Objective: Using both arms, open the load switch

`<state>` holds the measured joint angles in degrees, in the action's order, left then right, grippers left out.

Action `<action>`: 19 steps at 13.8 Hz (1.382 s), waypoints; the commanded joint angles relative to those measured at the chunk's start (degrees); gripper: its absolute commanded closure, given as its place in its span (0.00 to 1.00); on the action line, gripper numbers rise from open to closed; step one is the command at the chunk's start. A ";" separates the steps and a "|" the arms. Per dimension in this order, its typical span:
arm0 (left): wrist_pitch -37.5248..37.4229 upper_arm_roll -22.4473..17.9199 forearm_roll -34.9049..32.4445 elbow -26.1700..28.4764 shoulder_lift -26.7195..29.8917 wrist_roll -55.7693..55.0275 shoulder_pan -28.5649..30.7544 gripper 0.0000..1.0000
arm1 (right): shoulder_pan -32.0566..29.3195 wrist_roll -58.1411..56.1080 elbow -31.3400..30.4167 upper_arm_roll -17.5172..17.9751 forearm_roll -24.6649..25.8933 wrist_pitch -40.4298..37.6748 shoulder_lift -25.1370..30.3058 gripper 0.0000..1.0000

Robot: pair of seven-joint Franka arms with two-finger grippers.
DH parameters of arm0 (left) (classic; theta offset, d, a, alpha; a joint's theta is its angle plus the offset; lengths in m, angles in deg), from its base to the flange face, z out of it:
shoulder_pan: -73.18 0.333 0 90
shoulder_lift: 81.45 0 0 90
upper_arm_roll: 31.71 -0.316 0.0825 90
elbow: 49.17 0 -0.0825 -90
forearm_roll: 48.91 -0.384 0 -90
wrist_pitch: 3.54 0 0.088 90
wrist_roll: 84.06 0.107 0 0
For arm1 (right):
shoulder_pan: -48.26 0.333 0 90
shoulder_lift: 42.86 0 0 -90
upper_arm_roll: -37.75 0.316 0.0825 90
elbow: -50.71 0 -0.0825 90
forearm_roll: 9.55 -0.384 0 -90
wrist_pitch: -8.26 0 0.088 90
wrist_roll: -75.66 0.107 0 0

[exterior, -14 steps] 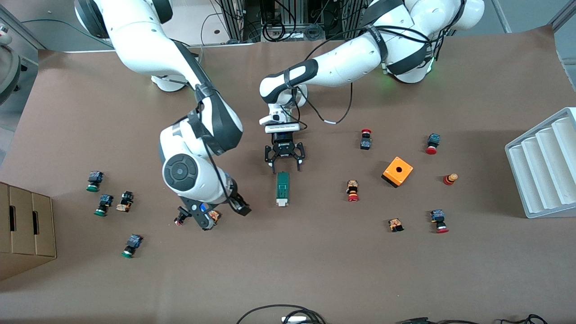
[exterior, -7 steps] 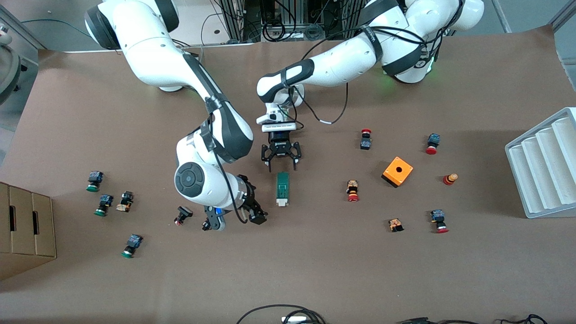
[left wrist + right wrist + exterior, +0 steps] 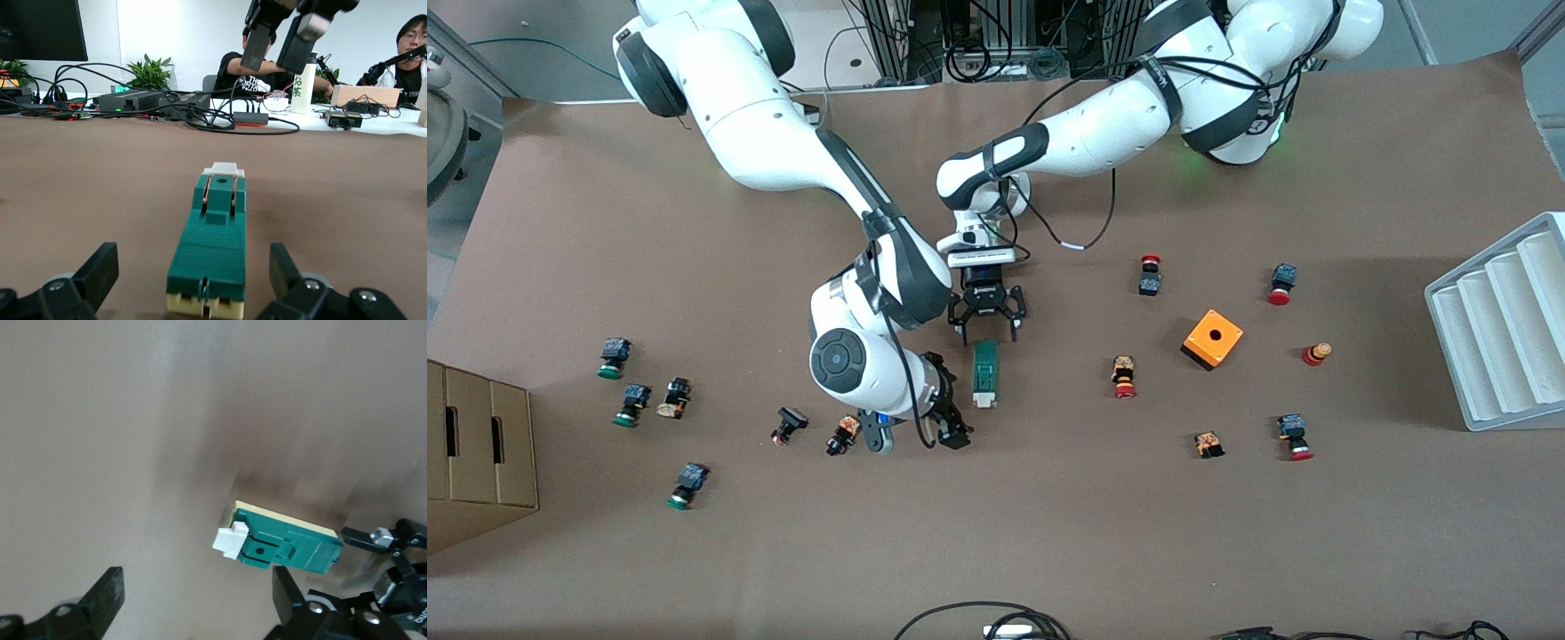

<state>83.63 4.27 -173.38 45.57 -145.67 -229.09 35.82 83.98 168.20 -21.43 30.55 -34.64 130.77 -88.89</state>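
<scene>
Closing in on the narrow green load switch with white end piece (image 3: pixel 985 373) lying mid-worktop: my left gripper (image 3: pixel 987 332) straddling its green end, right gripper (image 3: pixel 919 433) hovering beside its white end, both jaws wide, empty; next I'm clamping both ends.

load switch (image 3: pixel 984 374) sides: bare table | nearest: small button (image 3: pixel 842 436), apparently clear
</scene>
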 commanded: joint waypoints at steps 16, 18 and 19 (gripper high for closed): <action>1.33 -1.70 -3.32 -4.13 -3.29 0.45 -1.40 0.00 | -10.23 1.86 3.14 13.34 -1.46 2.65 -6.36 0.08; 1.33 -1.61 -3.41 -4.13 -3.72 0.36 -1.40 0.00 | -11.99 1.86 3.14 15.71 -1.46 2.65 -7.49 0.09; 1.33 -1.61 -3.32 -4.39 -3.99 0.36 -1.48 0.00 | -13.65 1.77 4.01 17.64 -1.46 2.56 -8.63 0.09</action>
<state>84.73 2.90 -176.00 43.22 -147.89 -229.00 35.13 72.75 170.85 -20.74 44.94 -34.64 133.47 -94.27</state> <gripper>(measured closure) 0.000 0.088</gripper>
